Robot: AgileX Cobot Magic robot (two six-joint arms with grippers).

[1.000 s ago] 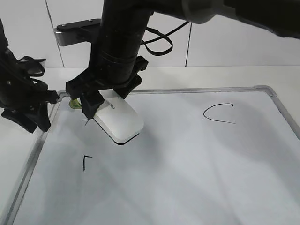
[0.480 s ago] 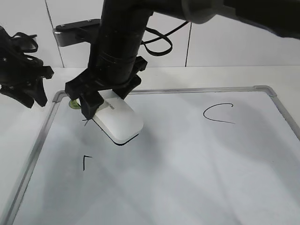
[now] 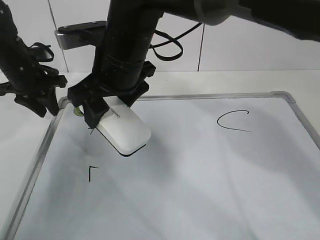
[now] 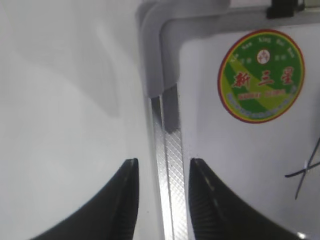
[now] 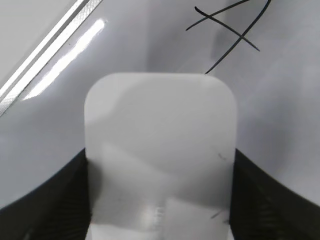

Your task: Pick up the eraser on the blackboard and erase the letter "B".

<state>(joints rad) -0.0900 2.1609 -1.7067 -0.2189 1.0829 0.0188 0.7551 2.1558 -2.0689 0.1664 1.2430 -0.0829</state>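
1. White plastic eraser (image 3: 123, 131) sits clamped in the right gripper (image 5: 160, 200), flat on the blackboard (image 3: 210, 170) near its far-left corner, long axis slanting toward the near right.
2. A small stroke (image 3: 91, 172) lies just near-left.
3. Left gripper (image 4: 160, 200), jaws apart, straddles the frame (image 4: 169, 150).
4. Open board elsewhere, save a curved stroke on the right.

So the left claw (image 3: 42, 102) is the big mover: a second ago it sits low by the blackboard's (image 3: 280, 94) left edge, then swings up and away, and now it's back down at the top-left corner. The right claw (image 3: 102, 107) nudges the eraser (image 3: 124, 131) slightly left and toward the near edge.
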